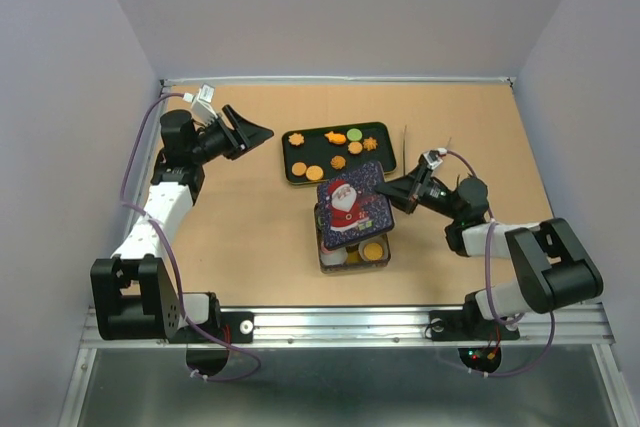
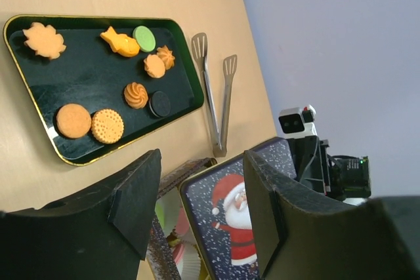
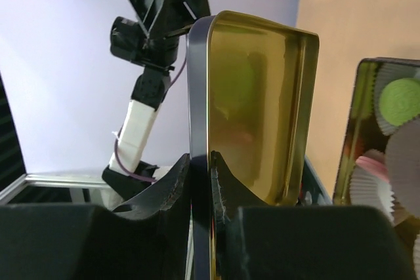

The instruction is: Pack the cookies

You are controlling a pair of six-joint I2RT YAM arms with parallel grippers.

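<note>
Though the top view only shows the right gripper (image 1: 392,190) meeting the Santa lid (image 1: 352,205) over the open tin (image 1: 356,266), its wrist camera shows jaws pinching the lid's rim. Left gripper (image 2: 203,159) hangs far left, jaws spread; its camera shows cookies (image 2: 107,126) on the black tray (image 2: 85,77), tongs (image 2: 213,96) beside.

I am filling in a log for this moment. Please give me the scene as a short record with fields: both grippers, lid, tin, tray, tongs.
left gripper: open, holds nothing
right gripper: shut on the edge of the lid
lid: Santa picture on top, held tilted over the tin, not closed
tin: open, with white paper cups inside, some filled
tray: dark, with nine cookies on it
tongs: lying on the table beside the tray, not gripped
</note>
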